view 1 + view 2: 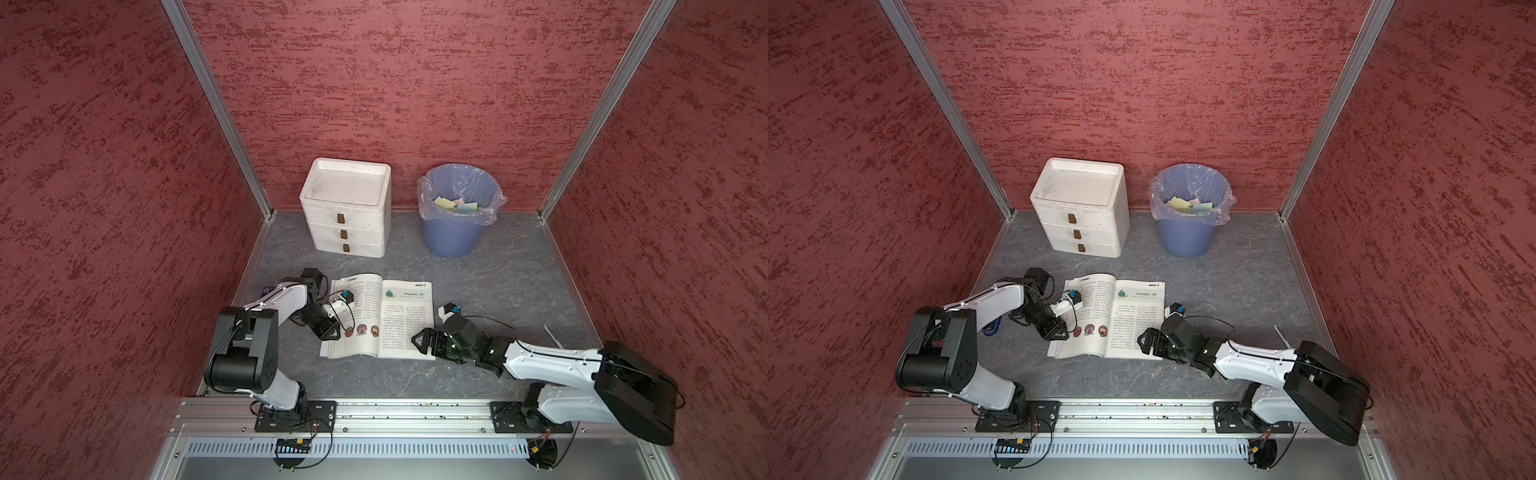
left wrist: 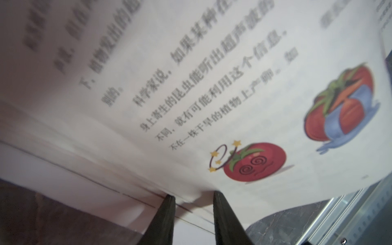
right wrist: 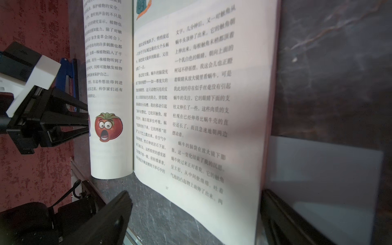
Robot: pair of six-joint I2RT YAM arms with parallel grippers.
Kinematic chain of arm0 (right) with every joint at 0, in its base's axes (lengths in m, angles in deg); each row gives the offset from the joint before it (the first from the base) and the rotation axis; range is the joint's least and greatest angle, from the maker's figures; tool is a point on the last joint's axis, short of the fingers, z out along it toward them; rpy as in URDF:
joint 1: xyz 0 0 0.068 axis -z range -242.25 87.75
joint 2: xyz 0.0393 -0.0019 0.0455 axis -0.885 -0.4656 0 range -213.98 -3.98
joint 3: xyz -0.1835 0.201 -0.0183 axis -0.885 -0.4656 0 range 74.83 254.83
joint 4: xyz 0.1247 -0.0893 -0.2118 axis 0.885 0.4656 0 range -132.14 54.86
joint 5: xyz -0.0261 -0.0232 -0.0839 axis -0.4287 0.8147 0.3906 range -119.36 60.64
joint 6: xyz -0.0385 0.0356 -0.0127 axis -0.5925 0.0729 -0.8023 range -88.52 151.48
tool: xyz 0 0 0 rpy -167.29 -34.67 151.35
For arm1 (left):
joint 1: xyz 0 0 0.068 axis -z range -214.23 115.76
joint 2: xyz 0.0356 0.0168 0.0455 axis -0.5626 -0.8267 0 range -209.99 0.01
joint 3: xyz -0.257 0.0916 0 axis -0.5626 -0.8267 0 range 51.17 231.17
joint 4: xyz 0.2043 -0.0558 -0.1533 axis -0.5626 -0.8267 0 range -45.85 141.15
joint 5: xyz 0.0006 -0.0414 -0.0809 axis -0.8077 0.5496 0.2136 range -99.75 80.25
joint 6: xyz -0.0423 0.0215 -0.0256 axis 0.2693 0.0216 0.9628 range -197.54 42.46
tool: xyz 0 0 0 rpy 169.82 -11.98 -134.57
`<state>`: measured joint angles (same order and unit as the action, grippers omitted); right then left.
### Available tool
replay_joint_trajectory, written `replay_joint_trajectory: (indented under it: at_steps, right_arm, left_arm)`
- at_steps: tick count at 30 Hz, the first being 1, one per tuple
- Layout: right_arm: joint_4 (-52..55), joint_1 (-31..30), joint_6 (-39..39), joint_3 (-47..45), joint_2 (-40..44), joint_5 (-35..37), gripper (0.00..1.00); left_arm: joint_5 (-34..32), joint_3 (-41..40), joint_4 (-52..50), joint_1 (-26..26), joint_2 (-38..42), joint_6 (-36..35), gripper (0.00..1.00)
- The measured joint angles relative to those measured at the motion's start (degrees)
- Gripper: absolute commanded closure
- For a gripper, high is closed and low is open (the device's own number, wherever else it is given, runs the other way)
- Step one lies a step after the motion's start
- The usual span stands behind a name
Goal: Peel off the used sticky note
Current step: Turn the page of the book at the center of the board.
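An open book (image 1: 399, 320) lies flat on the grey table in both top views. No sticky note shows on its two pages. My left gripper (image 1: 330, 334) is at the left page's near outer corner. In the left wrist view its fingers (image 2: 167, 212) stand a little apart, tips against the page edges (image 2: 191, 74), gripping nothing. My right gripper (image 1: 424, 340) is wide open at the right page's near outer corner. In the right wrist view it (image 3: 195, 203) straddles that corner of the book (image 3: 201, 95). A pale flat rectangle (image 3: 318, 180) lies beside the book's outer edge; I cannot tell what it is.
A blue bin (image 1: 451, 237) with a plastic liner stands at the back right, several coloured notes (image 1: 455, 205) inside. A white three-drawer box (image 1: 347, 208) stands to its left. A thin metal rod (image 1: 552, 334) lies behind the right forearm. Red walls enclose three sides.
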<state>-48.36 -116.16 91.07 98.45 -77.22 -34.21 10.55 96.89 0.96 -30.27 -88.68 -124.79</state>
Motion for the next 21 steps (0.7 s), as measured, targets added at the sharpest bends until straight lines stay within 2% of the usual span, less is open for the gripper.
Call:
replay_joint_trajectory:
  at_steps: [14, 21]
  right_arm:
    - [-9.25, 0.00, 0.39, -0.15, -0.44, -3.85, 0.02]
    - [-11.17, -0.04, -0.09, 2.10, -6.27, -6.51, 0.03]
  left_arm:
    - [0.00, 0.11, 0.11, 0.55, -0.20, 0.02, 0.68]
    - [0.09, 0.15, 0.07, 0.55, -0.20, 0.02, 0.68]
